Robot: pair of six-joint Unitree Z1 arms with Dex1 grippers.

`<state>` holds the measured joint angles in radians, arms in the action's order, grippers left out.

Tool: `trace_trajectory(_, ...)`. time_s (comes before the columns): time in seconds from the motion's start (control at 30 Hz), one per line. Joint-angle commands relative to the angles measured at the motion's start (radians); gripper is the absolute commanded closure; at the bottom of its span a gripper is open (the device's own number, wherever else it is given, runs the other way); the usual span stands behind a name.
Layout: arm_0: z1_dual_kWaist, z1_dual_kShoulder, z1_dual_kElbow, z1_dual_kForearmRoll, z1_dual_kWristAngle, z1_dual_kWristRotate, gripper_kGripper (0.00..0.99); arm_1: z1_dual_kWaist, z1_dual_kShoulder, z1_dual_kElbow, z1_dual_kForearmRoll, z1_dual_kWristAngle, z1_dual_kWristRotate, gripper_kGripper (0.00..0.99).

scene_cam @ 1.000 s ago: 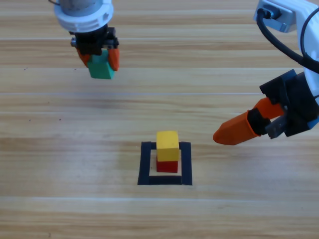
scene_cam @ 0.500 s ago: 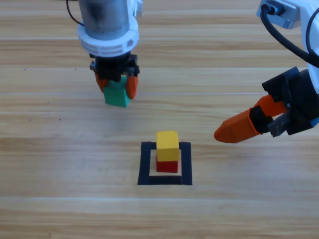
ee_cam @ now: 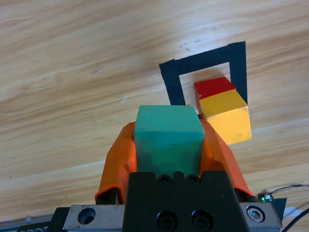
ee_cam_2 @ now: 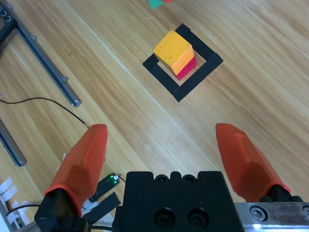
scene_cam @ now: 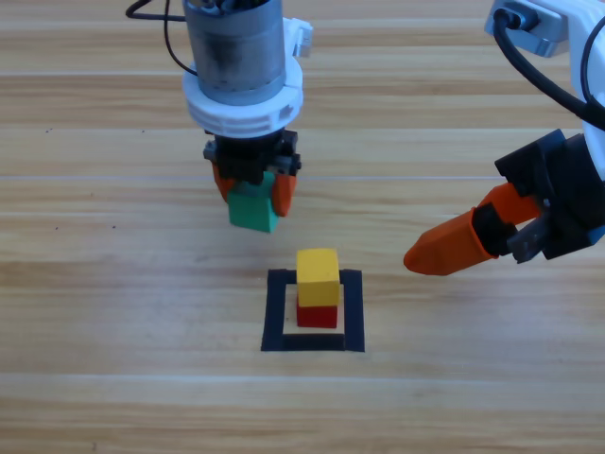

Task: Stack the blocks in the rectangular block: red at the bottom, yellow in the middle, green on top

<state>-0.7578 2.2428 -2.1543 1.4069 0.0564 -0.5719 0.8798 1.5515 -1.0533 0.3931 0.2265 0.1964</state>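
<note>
Inside the black tape square (scene_cam: 275, 322) (ee_cam: 169, 79) (ee_cam_2: 212, 60) the yellow cube (scene_cam: 318, 272) (ee_cam: 226, 111) (ee_cam_2: 173, 49) rests on the red cube (scene_cam: 318, 316) (ee_cam: 214, 87) (ee_cam_2: 187, 68). My left gripper (scene_cam: 253, 196) (ee_cam: 169, 140) hangs above the table just up and left of that stack, shut on the teal-green cube (scene_cam: 252, 209) (ee_cam: 168, 135). The green cube (ee_cam_2: 155, 3) also shows at the top edge of the right wrist view. My right gripper (scene_cam: 435, 255) (ee_cam_2: 166, 150) waits open to the right of the square, nothing between its jaws.
Metal rails (ee_cam_2: 41, 58) and a black cable (ee_cam_2: 43, 100) run along the table's edge in the right wrist view. Bare wooden tabletop (scene_cam: 123, 312) surrounds the square on all sides.
The left arm has carried the green cube down and right, from the far left toward the stack. The right gripper and the stacked cubes have stayed put.
</note>
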Motion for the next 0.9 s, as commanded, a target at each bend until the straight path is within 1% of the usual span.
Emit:
trace_trajectory(0.03,-0.046,0.003,-0.007,0.006,-0.009,-0.029,0.99,-0.021,-0.048,0.032,-0.02,0.017,-0.003,0.001)
trace_trajectory(0.3,-0.064,-0.009,-0.007,0.006,-0.009,-0.101,0.99,-0.021,-0.048,0.032,-0.02,0.017,-0.003,0.001)
trace_trajectory(0.63,-0.115,-0.008,-0.039,0.004,-0.006,-0.27,0.99,-0.021,-0.048,0.033,-0.02,0.019,-0.005,0.001)
trace_trajectory(0.9,-0.132,0.014,-0.064,0.004,0.002,-0.327,0.99,-0.021,-0.048,0.033,-0.02,0.02,-0.005,0.001)
